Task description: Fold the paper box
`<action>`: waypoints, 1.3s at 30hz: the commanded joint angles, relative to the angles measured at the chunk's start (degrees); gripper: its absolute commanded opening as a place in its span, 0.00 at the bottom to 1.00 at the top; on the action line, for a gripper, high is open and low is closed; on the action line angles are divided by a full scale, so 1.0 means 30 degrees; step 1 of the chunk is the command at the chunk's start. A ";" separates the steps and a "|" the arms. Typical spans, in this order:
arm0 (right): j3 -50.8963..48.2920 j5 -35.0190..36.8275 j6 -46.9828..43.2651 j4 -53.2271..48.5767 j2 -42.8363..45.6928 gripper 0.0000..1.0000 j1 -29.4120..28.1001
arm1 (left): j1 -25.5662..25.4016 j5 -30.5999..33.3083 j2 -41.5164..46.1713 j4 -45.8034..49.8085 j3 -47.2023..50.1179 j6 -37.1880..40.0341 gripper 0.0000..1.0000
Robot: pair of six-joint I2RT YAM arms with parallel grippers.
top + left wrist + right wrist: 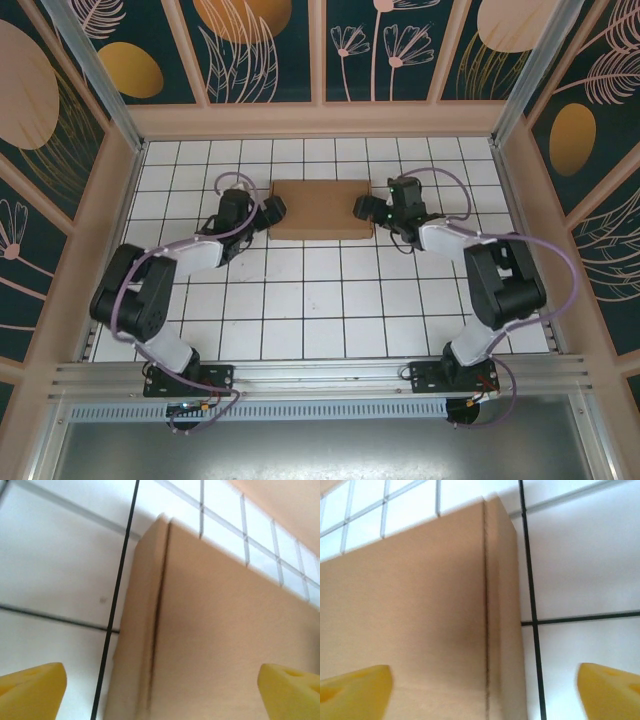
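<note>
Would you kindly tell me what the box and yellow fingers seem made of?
The paper box: brown cardboard, matte, with a pressed crease near its end. The left fingers and right fingers: yellow, matte, with moulded dimples; possibly plastic or rubber.

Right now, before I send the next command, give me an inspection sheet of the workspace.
Surface: white gridded table.
Job's things: paper box lies closed and flat at the far middle.
Clutter: nothing seen.
Hands: left hand open at the box's left end; right hand open at its right end.
Cables: lilac cables loop along both arms, off the box.
Surroundings: floral wall panels; metal rail at the near edge.
</note>
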State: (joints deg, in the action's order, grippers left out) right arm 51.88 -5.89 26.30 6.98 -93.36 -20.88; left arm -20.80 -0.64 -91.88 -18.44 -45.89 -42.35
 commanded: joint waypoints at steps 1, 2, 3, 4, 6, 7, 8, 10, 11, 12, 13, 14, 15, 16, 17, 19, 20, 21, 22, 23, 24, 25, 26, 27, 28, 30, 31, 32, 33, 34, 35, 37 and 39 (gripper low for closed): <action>0.0135 0.1368 -0.0435 0.0331 0.3593 0.99 0.0173 | 0.0357 0.1976 0.3158 0.1470 -0.1724 0.1785 0.99; 0.0027 0.1737 -0.0591 0.0455 0.4656 0.99 0.0201 | 0.0461 0.2133 0.4226 0.1750 -0.1836 0.2293 0.99; -0.0262 0.2071 -0.0954 0.0783 0.5810 0.99 0.0189 | 0.0494 0.2404 0.5377 0.1887 -0.1745 0.2910 0.99; -0.0674 0.2167 -0.1536 0.1158 0.6747 0.99 0.0142 | 0.0502 0.2631 0.6361 0.1833 -0.1444 0.3530 0.99; -0.1739 0.3331 -0.3264 0.2154 0.8959 0.99 -0.0072 | 0.0559 0.2920 0.8734 0.1085 -0.0403 0.5604 0.99; -0.2218 0.4356 -0.3547 0.2515 0.9720 0.99 -0.0182 | 0.0546 0.3532 0.9592 0.0885 0.0082 0.6178 0.99; -0.2622 0.5513 -0.3809 0.2708 1.0469 0.99 -0.0208 | 0.0546 0.4861 1.0580 0.0690 0.0807 0.6347 0.99; -0.3238 0.7295 -0.4684 0.2903 1.1366 0.99 -0.0189 | 0.0540 0.6150 1.2317 -0.0244 0.2658 0.7440 0.99; -0.3772 0.7352 -0.5915 0.3397 1.1733 0.99 -0.0208 | 0.0538 0.6047 1.3086 -0.1567 0.4122 0.9385 0.99; -0.4482 0.7107 -0.7269 0.4023 1.2024 0.99 -0.0196 | 0.0530 0.5151 1.3574 -0.3322 0.5670 1.2357 0.99; -0.5219 0.6889 -0.8369 0.4840 1.2218 0.99 -0.0187 | 0.0545 0.4638 1.3835 -0.4482 0.6984 1.4705 0.99; -0.6273 0.6784 -0.9317 0.6006 1.2384 0.99 -0.0194 | 0.0648 0.5465 1.3929 -0.5782 0.8170 1.5235 0.99; -0.7448 0.6858 -0.9430 0.7520 1.2615 0.99 -0.0171 | 0.0987 0.5717 1.3756 -0.7069 0.9223 1.5303 0.99; -0.8516 0.6899 -0.9330 0.9334 1.2808 0.99 -0.0151 | 0.1564 0.5659 1.3497 -0.7764 0.9917 1.4666 0.99; -0.9933 0.6581 -0.9458 1.1443 1.3018 0.99 -0.0121 | 0.2457 0.4934 1.3172 -0.7894 1.0390 1.4007 0.99; -1.2157 0.5766 -1.0408 1.5079 1.3021 0.99 0.0139 | 0.3535 0.4243 1.2435 -0.8058 1.1095 1.4097 0.99; -1.2736 0.6392 -1.0534 1.5816 1.2588 0.99 0.0380 | 0.3844 0.4759 1.1843 -0.8517 1.1500 1.3897 0.99; -1.2773 0.7200 -1.0174 1.5737 1.2067 0.99 0.0871 | 0.4357 0.5002 1.1248 -0.9301 1.2012 1.3150 0.99; -1.2806 0.7422 -0.9965 1.5662 1.1571 0.99 0.1398 | 0.4942 0.4593 1.0732 -1.0026 1.2388 1.2642 0.99; -1.3032 0.7453 -0.9913 1.6018 1.1024 0.99 0.2007 | 0.5494 0.4263 1.0010 -1.0795 1.2637 1.2234 0.99; -1.3477 0.7498 -1.0101 1.6881 1.0474 0.99 0.2615 | 0.5893 0.4286 0.9292 -1.1538 1.2636 1.2155 0.99; -1.3893 0.7480 -1.0055 1.7801 0.9901 0.99 0.3098 | 0.6061 0.4135 0.8915 -1.1141 1.2236 1.2444 0.99; -1.4270 0.6936 -0.9759 1.8784 0.9090 0.99 0.3726 | 0.6162 0.4234 0.8225 -1.2616 1.2351 1.2480 0.99; -1.4466 0.6416 -0.9613 1.9387 0.8169 0.99 0.4345 | 0.6211 0.4720 0.7553 -1.4373 1.2593 1.2067 0.99; -1.4665 0.6050 -0.9309 2.0283 0.7339 0.99 0.4787 | 0.6283 0.5120 0.6999 -1.5824 1.2777 1.1711 0.99; -1.5272 0.4692 -0.9904 2.3850 0.4937 0.99 0.5468 | 0.6423 0.4701 0.5521 -1.7945 1.2681 1.2062 0.99; -1.5435 0.3942 -1.0011 2.5112 0.4089 0.99 0.5671 | 0.6449 0.4371 0.4789 -1.8455 1.2497 1.2253 0.99; -1.5477 0.3423 -0.9794 2.5836 0.3125 0.99 0.6038 | 0.6463 0.4289 0.3580 -1.9769 1.2553 1.2349 0.99; -1.5691 0.3383 -0.9491 2.7284 0.1902 0.99 0.6290 | 0.6464 0.4409 0.2314 -2.1287 1.2802 1.2289 0.99; -1.5927 0.3243 -0.9253 2.9289 0.0797 0.99 0.6555 | 0.6480 0.4538 0.1256 -2.3066 1.2925 1.2303 0.99; -1.5871 0.3191 -0.9105 2.9314 0.0519 0.99 0.6720 | 0.6522 0.4193 0.1187 -2.2457 1.2649 1.2362 0.99; -1.4073 0.1899 -0.8846 2.4416 0.1464 0.99 0.7180 | 0.6522 0.2590 0.1574 -1.7727 1.0562 1.3022 0.99; -1.3067 0.0080 -0.8418 2.2721 0.1315 0.99 0.8018 | 0.6639 0.3655 0.1493 -1.7943 1.0625 1.2434 0.99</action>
State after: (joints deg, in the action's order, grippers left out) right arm 8.10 2.09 -1.06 76.07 -90.28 0.71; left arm -1.45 10.76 -87.59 -71.29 -11.11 -4.95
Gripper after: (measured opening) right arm 0.990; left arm 0.990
